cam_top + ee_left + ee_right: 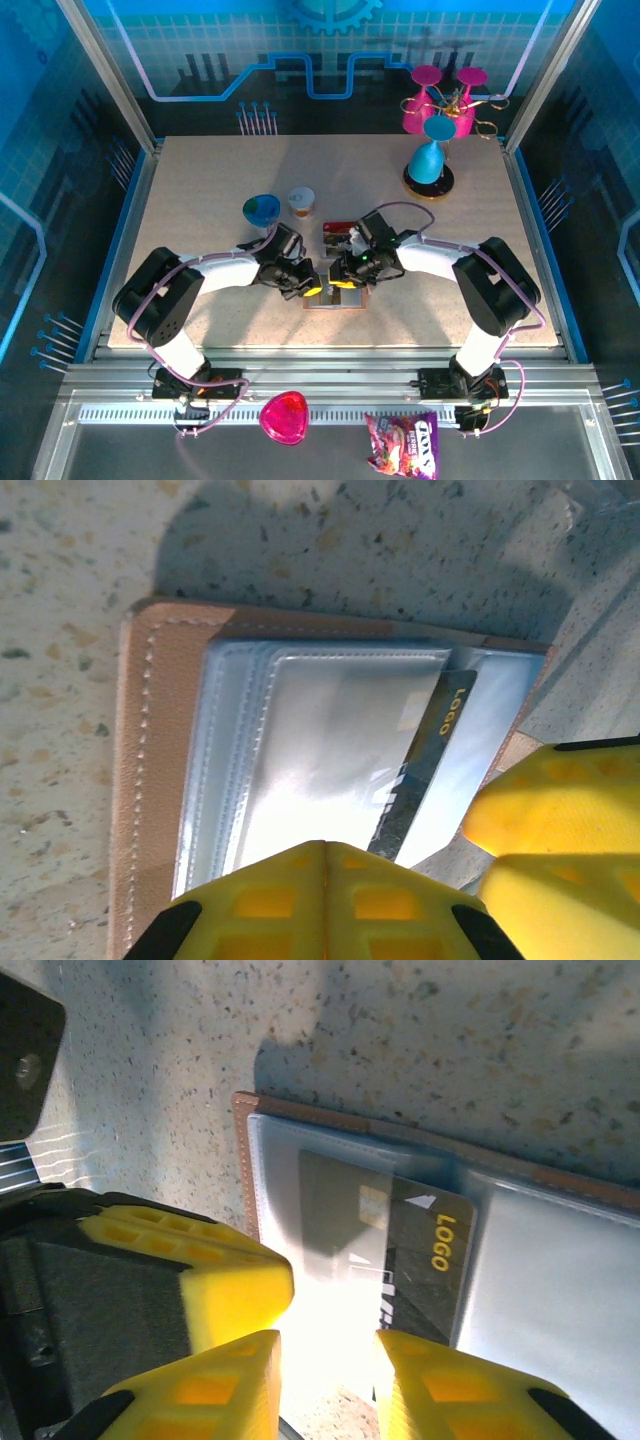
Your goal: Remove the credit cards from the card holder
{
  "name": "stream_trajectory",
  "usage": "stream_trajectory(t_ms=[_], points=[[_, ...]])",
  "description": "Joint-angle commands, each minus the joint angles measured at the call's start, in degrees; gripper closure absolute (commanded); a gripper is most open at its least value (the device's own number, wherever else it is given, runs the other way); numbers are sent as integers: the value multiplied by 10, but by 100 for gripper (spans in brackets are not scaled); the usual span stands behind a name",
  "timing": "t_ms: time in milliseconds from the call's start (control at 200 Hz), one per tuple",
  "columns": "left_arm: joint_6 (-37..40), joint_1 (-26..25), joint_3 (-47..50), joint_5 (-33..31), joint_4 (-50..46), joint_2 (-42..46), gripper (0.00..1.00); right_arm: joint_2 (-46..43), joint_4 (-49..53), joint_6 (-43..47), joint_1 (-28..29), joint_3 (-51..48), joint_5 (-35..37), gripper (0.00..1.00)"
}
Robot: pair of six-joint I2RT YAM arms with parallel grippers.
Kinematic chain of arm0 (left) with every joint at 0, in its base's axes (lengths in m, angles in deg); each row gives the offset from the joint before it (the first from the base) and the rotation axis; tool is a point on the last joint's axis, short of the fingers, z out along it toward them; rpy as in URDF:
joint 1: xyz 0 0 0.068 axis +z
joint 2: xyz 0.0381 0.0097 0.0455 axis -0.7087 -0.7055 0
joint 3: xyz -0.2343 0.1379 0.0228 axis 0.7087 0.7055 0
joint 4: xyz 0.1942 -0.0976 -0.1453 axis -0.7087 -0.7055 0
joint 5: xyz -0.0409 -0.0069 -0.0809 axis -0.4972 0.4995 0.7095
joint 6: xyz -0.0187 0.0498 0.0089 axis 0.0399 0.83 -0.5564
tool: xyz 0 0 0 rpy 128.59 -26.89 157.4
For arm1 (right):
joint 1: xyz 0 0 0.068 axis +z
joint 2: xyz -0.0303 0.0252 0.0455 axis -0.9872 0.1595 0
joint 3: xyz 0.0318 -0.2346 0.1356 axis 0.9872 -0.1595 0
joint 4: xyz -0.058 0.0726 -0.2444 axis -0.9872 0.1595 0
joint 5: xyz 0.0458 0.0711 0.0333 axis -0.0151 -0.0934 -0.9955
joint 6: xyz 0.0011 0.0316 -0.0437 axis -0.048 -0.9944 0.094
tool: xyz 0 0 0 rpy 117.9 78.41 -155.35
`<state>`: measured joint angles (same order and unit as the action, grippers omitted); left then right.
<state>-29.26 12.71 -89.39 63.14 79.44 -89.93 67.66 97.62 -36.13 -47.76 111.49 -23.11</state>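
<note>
The card holder (336, 302) lies open and flat on the table, its tan leather edge (138, 780) framing clear sleeves. A dark grey card with a yellow "LOGO" (425, 1255) sits partly inside a sleeve (425, 770). My left gripper (328, 855) is shut, its tips resting on the sleeves with nothing between them (308, 283). My right gripper (328, 1360) is open over the same sleeve, with the card's near edge by its right finger (342, 275). A dark card with red bands (338, 228) lies on the table just behind both grippers.
A blue-green bowl (262, 208) and a small cup (301, 201) stand behind the left gripper. At the back right are a blue cone on a dark base (428, 162) and two pink goblets (440, 100). A pink dish (285, 416) and snack bag (402, 445) lie before the arm bases.
</note>
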Motion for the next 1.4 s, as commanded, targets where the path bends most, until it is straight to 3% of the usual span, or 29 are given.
stream_trajectory(t_ms=[0, 970, 1391], points=[[17, 0, -20, 17, -4, 4, 94, -10, -10, 3, -13, -17, -17, 73], [39, 1, -13, 13, -37, -36, 96, 29, -103, -17, -28, -76, -61, 80], [40, 3, -12, 12, -40, -36, 96, 25, -124, -25, -33, -86, -70, 88]])
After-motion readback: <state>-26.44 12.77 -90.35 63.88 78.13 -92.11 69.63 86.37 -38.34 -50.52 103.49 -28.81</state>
